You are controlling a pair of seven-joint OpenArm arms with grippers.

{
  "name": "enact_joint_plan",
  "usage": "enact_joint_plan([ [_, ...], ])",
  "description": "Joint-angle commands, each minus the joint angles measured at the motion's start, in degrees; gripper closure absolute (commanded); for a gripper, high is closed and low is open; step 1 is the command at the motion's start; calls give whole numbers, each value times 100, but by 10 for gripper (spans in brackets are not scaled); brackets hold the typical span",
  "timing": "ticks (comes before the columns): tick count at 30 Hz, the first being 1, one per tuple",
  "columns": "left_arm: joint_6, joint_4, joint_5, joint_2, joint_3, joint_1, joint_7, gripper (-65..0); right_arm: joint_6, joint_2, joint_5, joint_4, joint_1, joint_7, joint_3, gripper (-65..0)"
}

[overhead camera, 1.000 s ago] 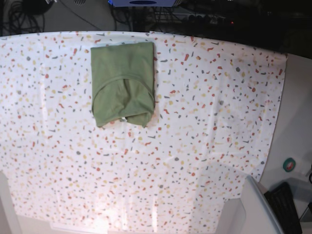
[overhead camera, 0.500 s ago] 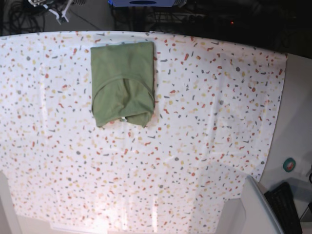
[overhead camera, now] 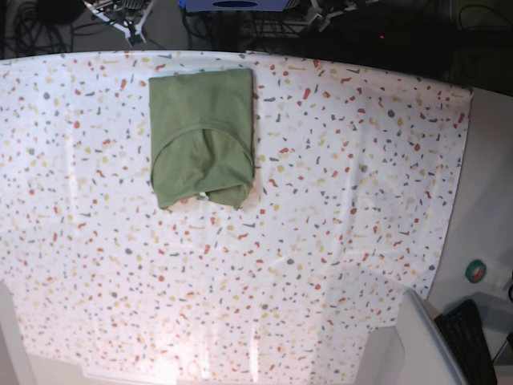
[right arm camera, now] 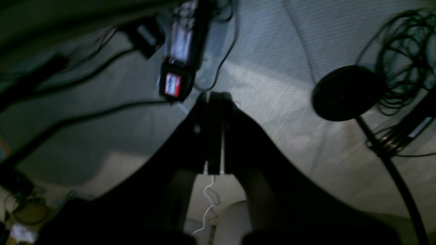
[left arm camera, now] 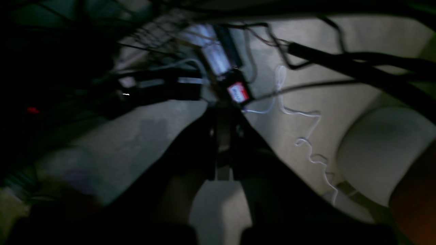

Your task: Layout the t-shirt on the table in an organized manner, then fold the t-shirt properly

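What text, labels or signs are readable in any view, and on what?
None can be read.
Red-and-white tag on the dark device, left wrist view: print blurred.
Red-and-white tag on the dark device, right wrist view: print blurred.
Small white label at the t-shirt collar: too small.
Round teal sticker beside the table: marking too small.

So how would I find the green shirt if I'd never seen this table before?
Look at the big table with the white cloth covered in little coloured specks. Near its far edge, toward the left, lies the shirt, folded into a neat rectangle. It is the only plain olive-green thing on the cloth, with a tiny white label peeking out at its near end.
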Motion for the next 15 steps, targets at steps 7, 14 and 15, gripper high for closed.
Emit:
enact_joint_plan([
  [7,-22,17,35,-63,1,66,-71,0,-229,-134,20,7,-108,19,-2,0],
  [14,-22,26,35,-54,1,-163,-80,0,-229,-152,20,254,-160,283,6,0],
  [15,-22,26,35,-54,1,-163,-80,0,-229,-152,20,262,-169,327,6,0],
])
